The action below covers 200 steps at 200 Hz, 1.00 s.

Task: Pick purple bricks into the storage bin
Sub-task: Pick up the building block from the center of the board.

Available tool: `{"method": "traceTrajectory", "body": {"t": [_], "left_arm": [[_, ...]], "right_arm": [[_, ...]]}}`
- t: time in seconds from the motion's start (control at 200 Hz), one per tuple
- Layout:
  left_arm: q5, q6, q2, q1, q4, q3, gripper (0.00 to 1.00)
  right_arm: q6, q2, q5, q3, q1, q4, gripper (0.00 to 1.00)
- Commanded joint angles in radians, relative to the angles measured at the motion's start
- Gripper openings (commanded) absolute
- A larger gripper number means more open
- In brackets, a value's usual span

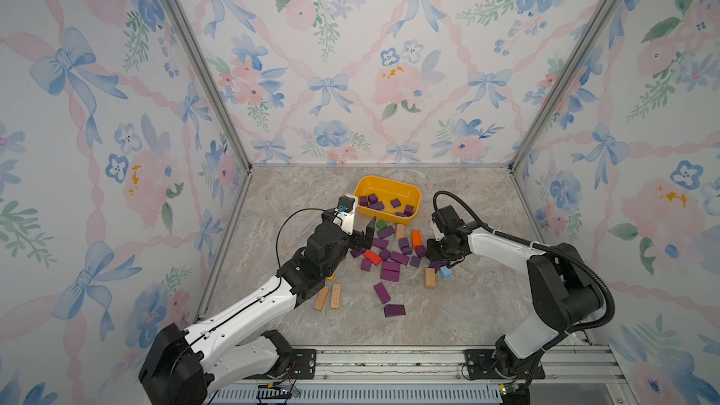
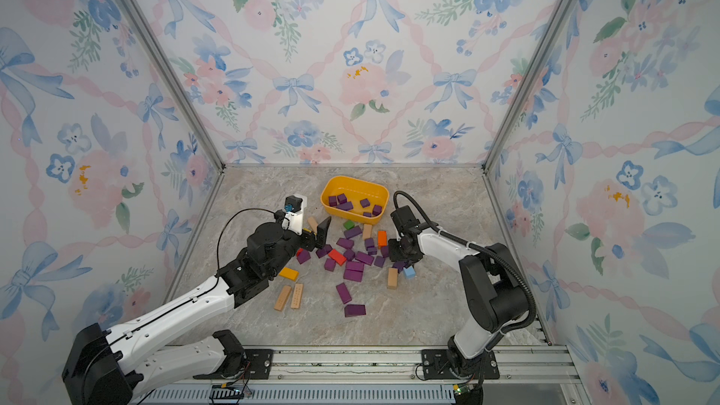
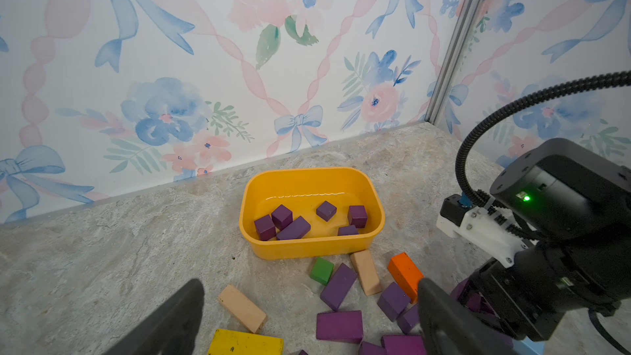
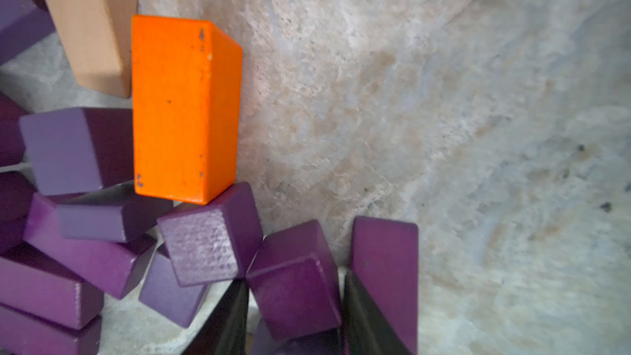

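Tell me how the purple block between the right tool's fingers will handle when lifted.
The purple block inside the right tool looks like solid painted wood: probably rigid and light. Its flat faces should sit square, not roll, though smooth paint may slip a little. A purple cube seems to touch it and may shift.

Some purple bricks (image 1: 389,275) lie inside the storage bin (image 1: 393,185), others beside.

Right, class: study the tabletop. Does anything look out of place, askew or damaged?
Nothing looks damaged or spilled. Only the pile beside the storage bin is untidy: purple bricks lie askew, some resting on others, mixed with an orange block.
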Motion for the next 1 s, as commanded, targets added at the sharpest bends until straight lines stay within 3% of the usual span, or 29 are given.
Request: {"method": "traceTrajectory", "body": {"t": [0.0, 0.52, 0.995], "left_arm": [[0.002, -0.017, -0.001, -0.006, 0.016, -0.016, 0.98], [-0.018, -0.009, -0.008, -0.003, 0.014, -0.025, 0.98], [-0.016, 0.017, -0.001, -0.004, 0.015, -0.061, 0.98]], "right_arm": [[-0.004, 0.042, 0.018, 0.034, -0.009, 0.005, 0.43], [0.008, -0.012, 0.024, 0.047, -0.021, -0.016, 0.26], [0.016, -0.093, 0.005, 0.130, -0.021, -0.082, 0.25]]}}
